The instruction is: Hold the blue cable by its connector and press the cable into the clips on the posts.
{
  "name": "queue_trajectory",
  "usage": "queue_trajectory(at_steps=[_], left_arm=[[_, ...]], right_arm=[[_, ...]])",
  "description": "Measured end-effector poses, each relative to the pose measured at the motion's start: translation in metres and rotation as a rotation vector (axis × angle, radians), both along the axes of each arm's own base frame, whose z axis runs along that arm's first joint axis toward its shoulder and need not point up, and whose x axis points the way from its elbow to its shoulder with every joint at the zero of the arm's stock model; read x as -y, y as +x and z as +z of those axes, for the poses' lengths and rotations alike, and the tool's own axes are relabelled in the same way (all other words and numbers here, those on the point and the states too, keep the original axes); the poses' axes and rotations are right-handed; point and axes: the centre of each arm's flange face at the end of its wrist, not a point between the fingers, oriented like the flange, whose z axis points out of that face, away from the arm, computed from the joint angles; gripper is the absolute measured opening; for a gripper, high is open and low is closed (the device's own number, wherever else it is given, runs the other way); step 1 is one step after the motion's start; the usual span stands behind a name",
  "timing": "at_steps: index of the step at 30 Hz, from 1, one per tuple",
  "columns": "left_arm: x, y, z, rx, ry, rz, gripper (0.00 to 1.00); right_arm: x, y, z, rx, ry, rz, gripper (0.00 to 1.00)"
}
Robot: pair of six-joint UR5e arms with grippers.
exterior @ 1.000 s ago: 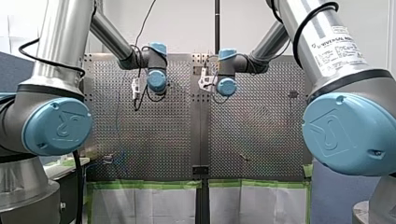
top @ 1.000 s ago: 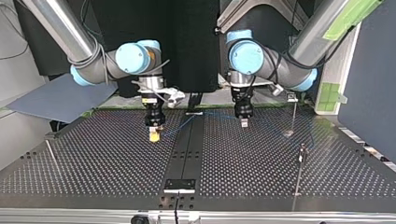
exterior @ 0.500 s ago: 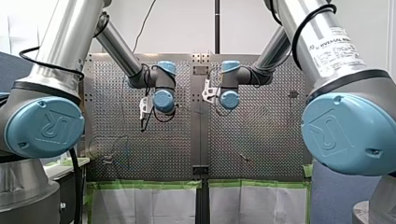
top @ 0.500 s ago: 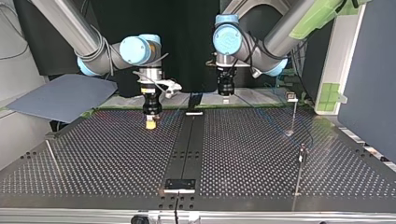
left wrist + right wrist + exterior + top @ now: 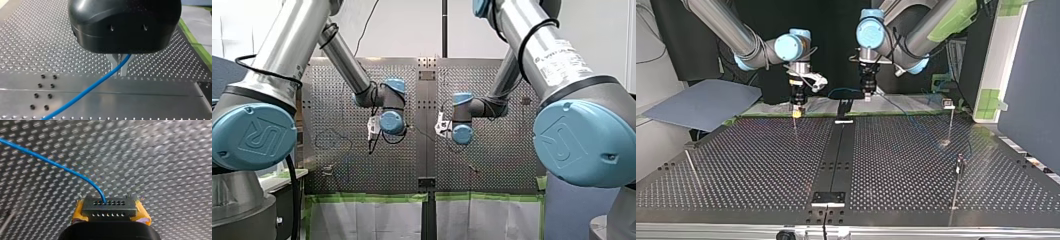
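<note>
R gripper (image 5: 110, 214) clamps connector (image 5: 109, 208), L gripper (image 5: 119, 67) pinches cable (image 5: 87, 89)

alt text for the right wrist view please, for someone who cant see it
My right gripper is shut on a grey connector, clamped between its yellow-padded fingers. A thin blue cable leaves one of the connector's holes and curves away over the perforated table.
</note>
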Motion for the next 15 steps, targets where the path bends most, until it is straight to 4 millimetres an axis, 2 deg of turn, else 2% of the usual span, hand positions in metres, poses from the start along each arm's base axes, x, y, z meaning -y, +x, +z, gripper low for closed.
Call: queue_trajectory(at_steps=[6, 15], left_arm=[[0.007, 0.000, -0.021, -0.001, -0.006, -0.012, 0.00], [0.020, -0.002, -0.057, 0.000, -0.021, -0.033, 0.00]], right_arm=[[-0.013, -0.012, -0.042, -0.035, 0.037, -0.015, 0.00], [-0.037, -0.040, -0.110, -0.074, 0.108, -0.046, 0.00]])
